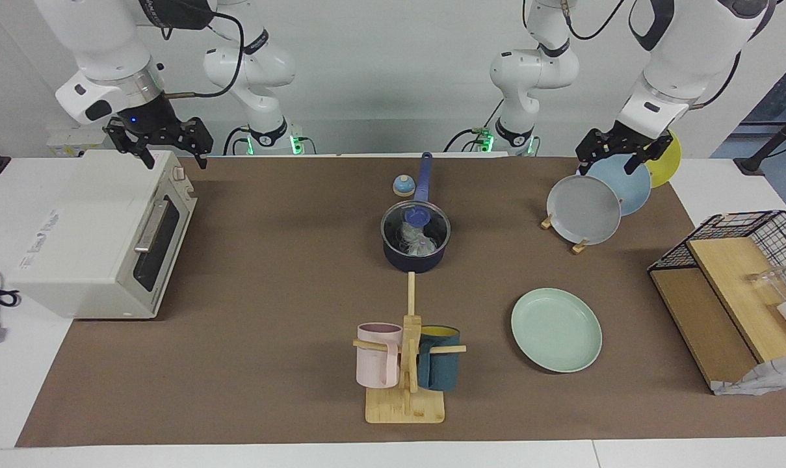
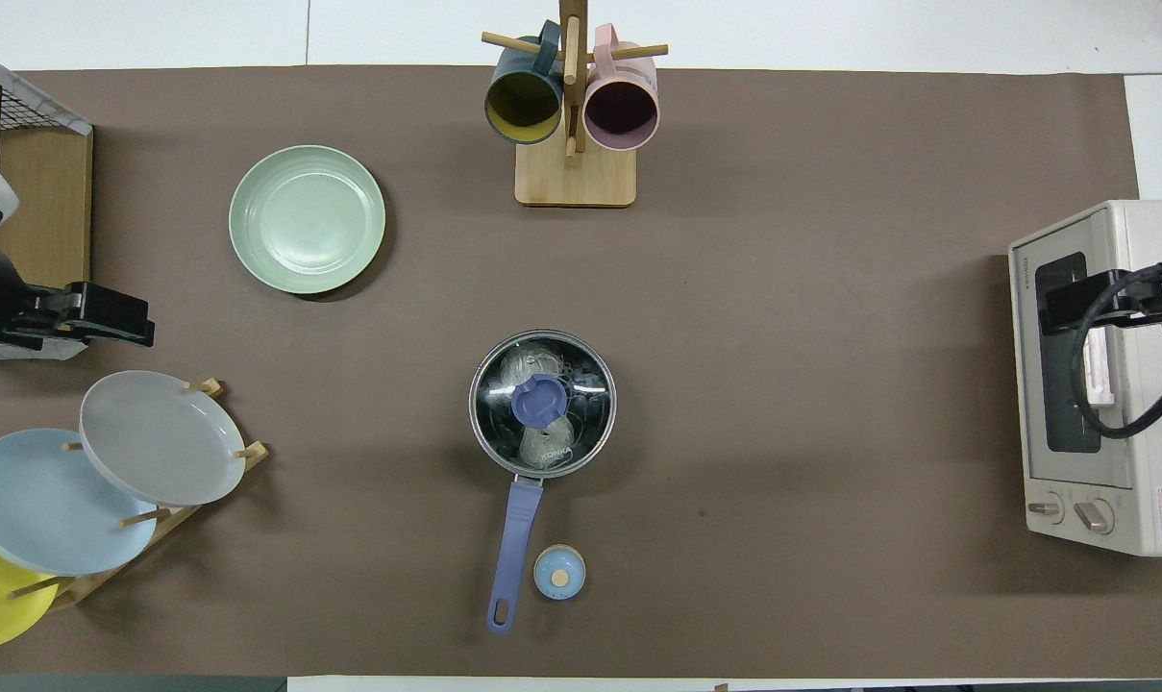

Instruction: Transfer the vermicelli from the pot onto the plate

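Note:
The dark navy pot (image 1: 416,258) stands mid-table with its long blue handle (image 2: 515,538) pointing toward the robots. A glass lid with a blue knob (image 2: 540,401) covers it. Whitish vermicelli (image 2: 534,365) shows through the lid, also in the facing view (image 1: 419,242). The mint-green plate (image 1: 556,329) lies empty, farther from the robots than the pot, toward the left arm's end (image 2: 307,219). My left gripper (image 1: 606,168) hangs open and empty over the plate rack. My right gripper (image 1: 173,161) hangs open and empty over the toaster oven. Both arms wait.
A white toaster oven (image 1: 100,234) stands at the right arm's end. A wooden mug tree (image 1: 407,364) holds a pink and a dark teal mug. A rack holds grey (image 1: 584,209), light blue and yellow plates. A wire basket with boards (image 1: 737,286) and a small blue bell (image 1: 403,186) are also there.

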`<state>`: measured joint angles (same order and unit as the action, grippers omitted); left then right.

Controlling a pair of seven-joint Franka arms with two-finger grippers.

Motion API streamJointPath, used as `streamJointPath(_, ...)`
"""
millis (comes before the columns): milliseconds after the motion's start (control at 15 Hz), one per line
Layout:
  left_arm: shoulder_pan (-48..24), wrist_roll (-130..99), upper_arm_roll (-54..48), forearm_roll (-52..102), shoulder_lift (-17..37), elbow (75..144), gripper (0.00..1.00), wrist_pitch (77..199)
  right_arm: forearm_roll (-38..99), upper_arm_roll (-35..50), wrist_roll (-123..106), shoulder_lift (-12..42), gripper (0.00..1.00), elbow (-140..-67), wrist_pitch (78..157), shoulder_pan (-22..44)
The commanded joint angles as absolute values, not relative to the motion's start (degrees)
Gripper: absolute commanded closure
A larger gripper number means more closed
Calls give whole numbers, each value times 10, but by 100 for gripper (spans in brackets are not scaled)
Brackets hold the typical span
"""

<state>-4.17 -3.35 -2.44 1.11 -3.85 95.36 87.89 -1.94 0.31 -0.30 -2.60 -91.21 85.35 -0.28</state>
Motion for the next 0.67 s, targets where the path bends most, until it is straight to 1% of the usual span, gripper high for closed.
streamJointPath(0, -36, -29, -29, -2, -42, 951, 0, 872, -16, 7, -18, -34, 0, -918, 850, -7)
streamJointPath(600, -36, -29, -29, -2, -42, 951, 0, 873, -12, 7, -12, -38, 0, -924, 850, -7)
